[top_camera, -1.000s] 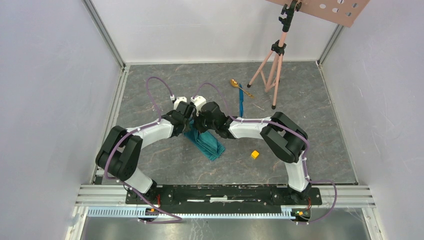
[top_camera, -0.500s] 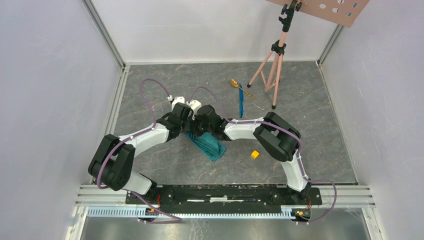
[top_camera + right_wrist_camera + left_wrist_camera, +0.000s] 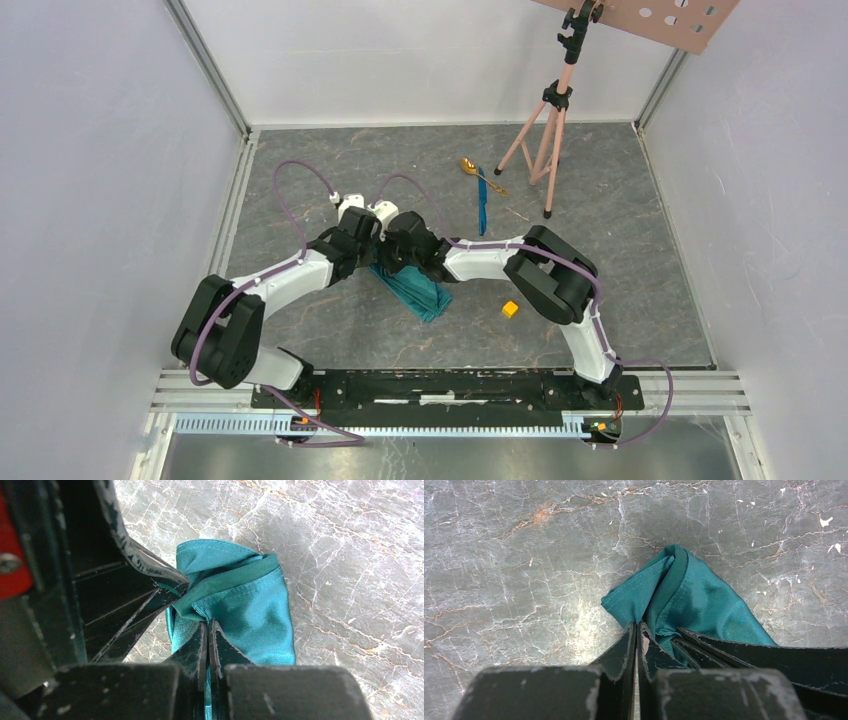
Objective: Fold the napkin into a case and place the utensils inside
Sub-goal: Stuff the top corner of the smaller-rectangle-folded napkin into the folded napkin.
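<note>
Cloth and arm housings hide the grip from above. In the top view the two wrists meet just left of centre and cover the upper end of the napkin (image 3: 422, 294). Only its lower part shows, a narrow folded teal strip slanting toward the lower right on the grey marbled counter (image 3: 640, 230). Neither pair of fingertips can be made out there.

The wrist views fill that gap. At the bottom centre of the left wrist view, the left fingers (image 3: 620, 652) are pressed together with no gap, their tips nipping a hemmed fold of the cloth. The rest of the napkin bunches up and to the right, and its far end is cut off behind the dark blades of the other arm at lower right. In the right wrist view, the right fingers (image 3: 192, 650) are likewise closed tight. The cloth runs down between them, and a sliver of teal shows in the slit. The left arm's blades enter from the upper left of that frame and meet the same bunched corner, so the two grips sit just beside each other.

Only the top view shows the gold spoon (image 3: 468, 166) and the blue stick (image 3: 482, 208), which lie close together above and to the right of the napkin, well apart from it. It also shows a yellow cube (image 3: 510, 309) to the napkin's right and a pink tripod (image 3: 548, 135) at upper right, whose top board is cut off by the frame edge.
</note>
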Available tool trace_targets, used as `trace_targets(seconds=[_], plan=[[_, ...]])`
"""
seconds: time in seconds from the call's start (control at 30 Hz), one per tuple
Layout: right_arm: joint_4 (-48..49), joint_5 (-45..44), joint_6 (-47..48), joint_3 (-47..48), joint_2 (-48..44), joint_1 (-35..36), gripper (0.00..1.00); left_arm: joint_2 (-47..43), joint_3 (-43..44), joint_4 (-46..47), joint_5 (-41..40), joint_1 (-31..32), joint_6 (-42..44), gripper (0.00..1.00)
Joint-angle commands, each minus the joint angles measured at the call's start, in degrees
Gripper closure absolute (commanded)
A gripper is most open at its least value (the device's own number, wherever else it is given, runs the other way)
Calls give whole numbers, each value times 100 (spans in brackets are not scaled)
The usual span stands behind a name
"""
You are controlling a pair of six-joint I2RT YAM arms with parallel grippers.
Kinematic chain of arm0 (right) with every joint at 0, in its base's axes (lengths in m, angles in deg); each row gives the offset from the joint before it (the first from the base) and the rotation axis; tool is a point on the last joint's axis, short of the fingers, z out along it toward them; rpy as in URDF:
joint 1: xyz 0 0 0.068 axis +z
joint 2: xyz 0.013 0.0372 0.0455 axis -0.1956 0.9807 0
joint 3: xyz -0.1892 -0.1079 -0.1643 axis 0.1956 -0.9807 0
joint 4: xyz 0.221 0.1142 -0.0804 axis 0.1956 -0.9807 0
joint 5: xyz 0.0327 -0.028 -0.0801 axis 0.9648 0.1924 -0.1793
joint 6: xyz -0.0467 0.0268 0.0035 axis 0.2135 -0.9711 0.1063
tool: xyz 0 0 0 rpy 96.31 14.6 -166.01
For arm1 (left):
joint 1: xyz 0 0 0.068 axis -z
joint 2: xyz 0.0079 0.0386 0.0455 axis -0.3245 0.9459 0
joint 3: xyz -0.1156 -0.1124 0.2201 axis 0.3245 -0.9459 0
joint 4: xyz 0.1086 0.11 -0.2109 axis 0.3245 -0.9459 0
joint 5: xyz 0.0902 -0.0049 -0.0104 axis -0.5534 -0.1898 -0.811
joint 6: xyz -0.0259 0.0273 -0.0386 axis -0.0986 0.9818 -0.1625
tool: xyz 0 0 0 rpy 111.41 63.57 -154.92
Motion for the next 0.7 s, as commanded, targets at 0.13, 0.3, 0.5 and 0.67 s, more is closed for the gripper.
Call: trace_targets(seconds=[0.13,0.3,0.5,0.67], plan=[[-429,-610,16,321,93,15,100,-232,58,174,51,41,-73,95],[-619,-842,84,501,166,63,100,-213,100,130,78,44,-108,94],[-559,-610,113,737,326,109,100,-197,182,95,177,42,-133,94],[-819,-961,237,946,453,155,100,-284,166,63,175,47,-135,94]])
